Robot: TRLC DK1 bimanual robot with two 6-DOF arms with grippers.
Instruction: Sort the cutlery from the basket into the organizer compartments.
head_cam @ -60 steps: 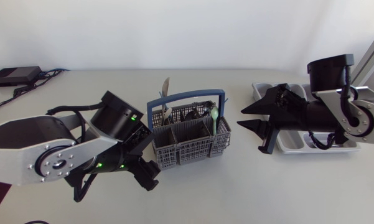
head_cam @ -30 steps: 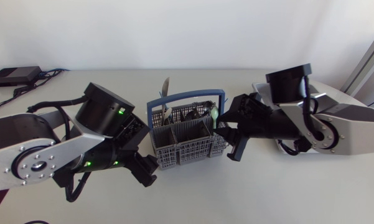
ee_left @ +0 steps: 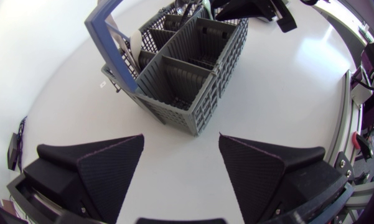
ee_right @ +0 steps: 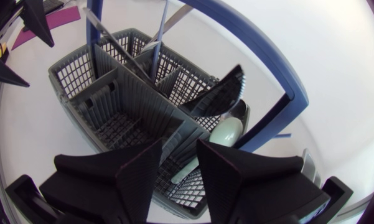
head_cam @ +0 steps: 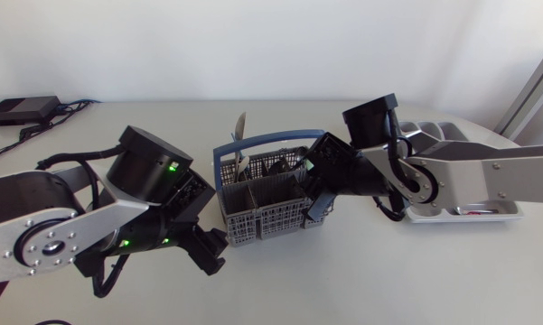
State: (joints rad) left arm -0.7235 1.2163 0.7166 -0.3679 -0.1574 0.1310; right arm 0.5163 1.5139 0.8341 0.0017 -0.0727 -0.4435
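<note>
Head view: the grey basket with its blue handle stands mid-table, between the two arms. In it a knife leans up from the far left compartment, and a black spoon and a pale green spoon sit at the right end, under the handle. The right gripper hangs over that right end, its fingers a little apart. The green spoon's handle runs into the gap, and neither finger clearly presses on it. The left gripper is low at the basket's near left corner, spread wide and holding nothing, with the basket just ahead of it. The organizer lies well to the right of the basket, partly hidden behind the right arm. Its contents are too small to make out. The table is plain white and matte. On its far left corner sits a black box with cables trailing from it.
</note>
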